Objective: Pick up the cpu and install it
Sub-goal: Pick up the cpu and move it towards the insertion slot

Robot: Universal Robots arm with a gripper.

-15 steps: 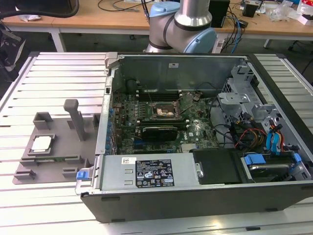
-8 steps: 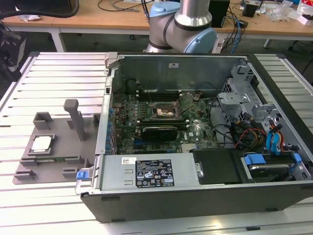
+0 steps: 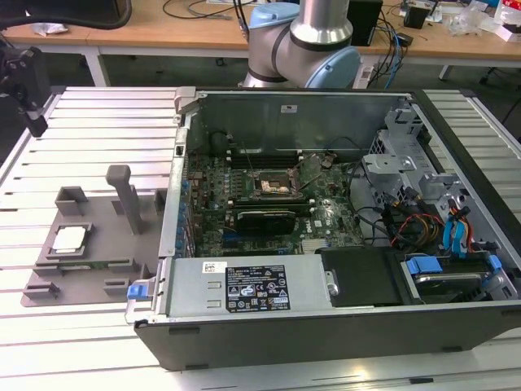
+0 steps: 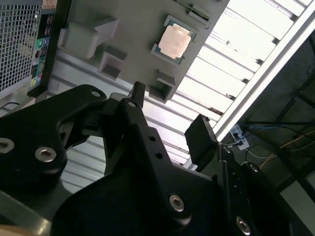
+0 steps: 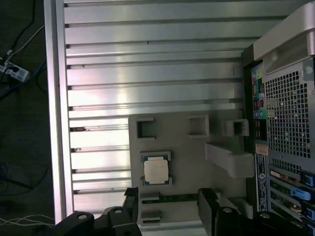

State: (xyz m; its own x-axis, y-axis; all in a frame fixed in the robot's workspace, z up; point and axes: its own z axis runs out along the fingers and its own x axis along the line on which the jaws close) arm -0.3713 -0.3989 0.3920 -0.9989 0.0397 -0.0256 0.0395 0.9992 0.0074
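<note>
Claw over the parts tray: my claw [image 5: 170, 196] hangs part open, its two black fingers [image 5: 207, 201] well apart with nothing between them. Beneath it the cpu [image 5: 156, 170] lies flat, silver top up, in a square recess of the grey holder tray [image 5: 197, 147], untouched. In the second wrist view the cpu [image 4: 174, 41] sits beyond my fingertips, apart from them. In the exterior view the tray [image 3: 102, 232] rests on the slatted metal table [image 3: 98, 138] at the exterior view's left, just beside the open computer case [image 3: 326, 314]. The cpu [image 3: 69, 238] is toward the tray's left side, a thin green circuit strip [image 3: 81, 265] just near of it. The dark socket [image 3: 273, 186] on the case's board is well apart from the cpu.
</note>
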